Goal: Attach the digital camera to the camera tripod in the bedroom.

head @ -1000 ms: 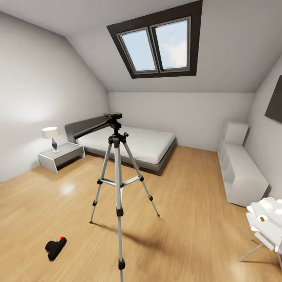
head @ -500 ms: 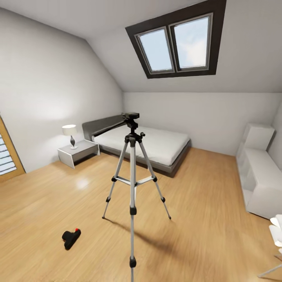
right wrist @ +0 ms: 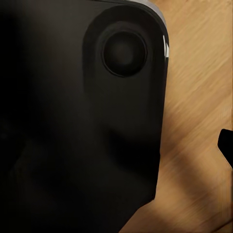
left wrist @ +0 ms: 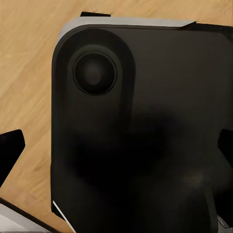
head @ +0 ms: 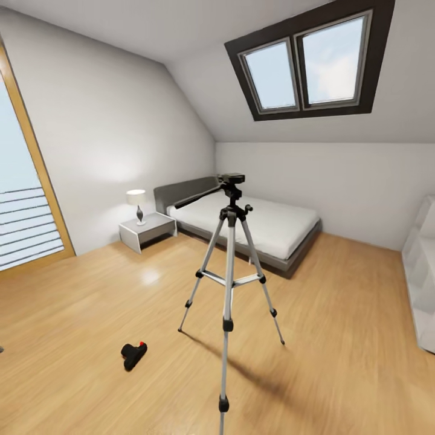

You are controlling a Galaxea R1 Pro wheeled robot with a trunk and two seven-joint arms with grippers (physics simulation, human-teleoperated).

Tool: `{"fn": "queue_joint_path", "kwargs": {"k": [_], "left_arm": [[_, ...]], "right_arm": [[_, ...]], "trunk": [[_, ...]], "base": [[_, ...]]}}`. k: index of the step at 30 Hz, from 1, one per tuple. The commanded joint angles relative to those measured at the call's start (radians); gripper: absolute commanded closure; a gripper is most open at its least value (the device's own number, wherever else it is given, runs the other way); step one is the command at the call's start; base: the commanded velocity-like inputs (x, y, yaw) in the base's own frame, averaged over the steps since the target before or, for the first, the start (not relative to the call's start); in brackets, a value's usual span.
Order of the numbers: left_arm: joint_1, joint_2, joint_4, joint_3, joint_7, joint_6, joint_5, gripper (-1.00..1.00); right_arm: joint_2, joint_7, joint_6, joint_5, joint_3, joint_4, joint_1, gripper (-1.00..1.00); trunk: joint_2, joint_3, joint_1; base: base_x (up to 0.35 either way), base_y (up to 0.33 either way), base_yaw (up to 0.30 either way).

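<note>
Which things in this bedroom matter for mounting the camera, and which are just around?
Job:
digital camera, lying on the wood floor
camera tripod, standing, head bare

Just around:
bed
nightstand with lamp
skylight
white shelf unit

A black rounded robot body panel (left wrist: 145,136) carries a round recessed disc (left wrist: 94,74) and grey edging.

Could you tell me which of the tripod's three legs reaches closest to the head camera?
The camera tripod's front leg, running straight down to the picture's bottom edge; the other two splay left and right, ending farther back on the floor.
</note>
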Motion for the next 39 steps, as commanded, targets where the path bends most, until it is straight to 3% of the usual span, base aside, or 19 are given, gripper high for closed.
{"fn": "queue_joint_path", "kwargs": {"k": [1, 19, 31, 39], "left_arm": [[0.0, 0.0, 0.0, 0.003, 0.0, -0.002, 0.006, -1.0], [0.0, 0.0, 0.0, 0.003, 0.0, -0.002, 0.014, -1.0], [0.0, 0.001, 0.0, 0.002, 0.0, -0.002, 0.077, -1.0], [0.0, 0.001, -0.001, 0.001, 0.0, -0.002, 0.094, -1.0]], "right_arm": [[0.0, -0.001, -0.003, 0.001, 0.0, 0.001, 0.0, -1.0], [0.0, -0.001, -0.008, 0.001, 0.0, 0.001, 0.0, -1.0], [-0.001, -0.001, -0.017, 0.001, 0.0, 0.001, 0.0, -1.0], [-0.002, -0.001, -0.024, 0.001, 0.0, 0.001, 0.0, -1.0]], "trunk": [[0.0, -0.001, 0.0], [0.0, -0.001, 0.0], [0.0, -0.001, 0.0], [0.0, -0.001, 0.0]], "base": [[0.0, 0.0, 0.267], [0.0, 0.0, 0.267], [0.0, 0.0, 0.268], [0.0, 0.0, 0.268]]}}
